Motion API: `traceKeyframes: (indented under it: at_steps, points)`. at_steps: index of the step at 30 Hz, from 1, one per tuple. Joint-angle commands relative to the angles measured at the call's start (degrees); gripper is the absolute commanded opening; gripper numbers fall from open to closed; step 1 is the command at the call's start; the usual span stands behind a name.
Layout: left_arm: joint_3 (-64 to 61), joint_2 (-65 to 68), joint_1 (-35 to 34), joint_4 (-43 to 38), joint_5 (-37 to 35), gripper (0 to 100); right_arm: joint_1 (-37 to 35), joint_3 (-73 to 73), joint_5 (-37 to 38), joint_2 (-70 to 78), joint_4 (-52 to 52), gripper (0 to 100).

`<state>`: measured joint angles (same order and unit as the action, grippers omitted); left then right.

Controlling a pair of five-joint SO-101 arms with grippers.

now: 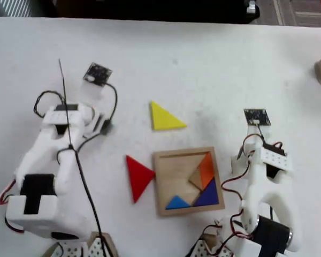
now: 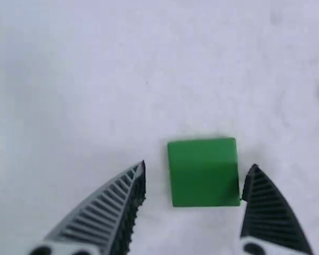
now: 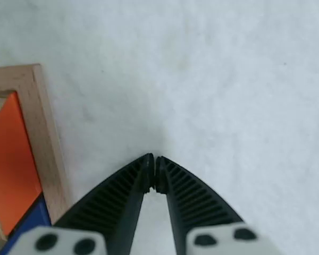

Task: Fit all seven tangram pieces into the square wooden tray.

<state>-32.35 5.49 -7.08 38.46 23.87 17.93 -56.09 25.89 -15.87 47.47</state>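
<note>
- The square wooden tray lies toward the near edge of the white table, between the two arms.
- Inside it, an orange piece sits by the tray's right edge at the far corner; a dark blue triangle fills the near right corner; a light blue triangle lies along the near edge; a wood-coloured piece sits among them.
- A red triangle lies flat on the table, its point at the tray's left edge; a yellow triangle lies beyond the tray's far edge, apart from it.
- The left gripper hangs spread wide over a green square, which lies flat on the table between its fingers.
- The right gripper is pinched closed on nothing, over bare table just beside the tray's right edge.
</note>
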Motion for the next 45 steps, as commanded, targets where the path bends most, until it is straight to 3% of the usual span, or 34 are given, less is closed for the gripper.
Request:
traceKeyframes:
  at_steps: [1, 5, 13, 22, 29, 36, 45]
  points:
    - [2.8, -0.1, 1.5, 0.6, 0.6, 29, 0.5, 0.4, 0.5, -2.5, -0.3, 1.8]
    - [3.0, -0.1, 2.2, 5.1, 0.3, 29, 0.4, 0.4, 0.5, -2.3, -0.3, 1.8]
    - [3.6, 0.0, 2.2, 5.4, 0.0, 29, 0.3, 0.4, 0.5, -2.3, -0.3, 1.8]
    - [18.4, 11.6, 1.9, 16.5, -3.0, 29, 0.3, 0.4, 0.5, -2.2, -0.3, 1.8]
    - [19.0, 12.3, 2.1, 17.6, -3.0, 29, 0.4, 0.4, 0.5, -2.3, -0.3, 1.8]
    - [19.5, 12.5, 2.7, 17.1, -3.0, 8, 0.2, 0.4, 0.5, -2.3, -0.3, 1.8]
    - [19.4, 12.3, 3.3, 17.1, -3.0, 7, 0.3, 0.4, 0.5, -2.3, -0.3, 1.8]
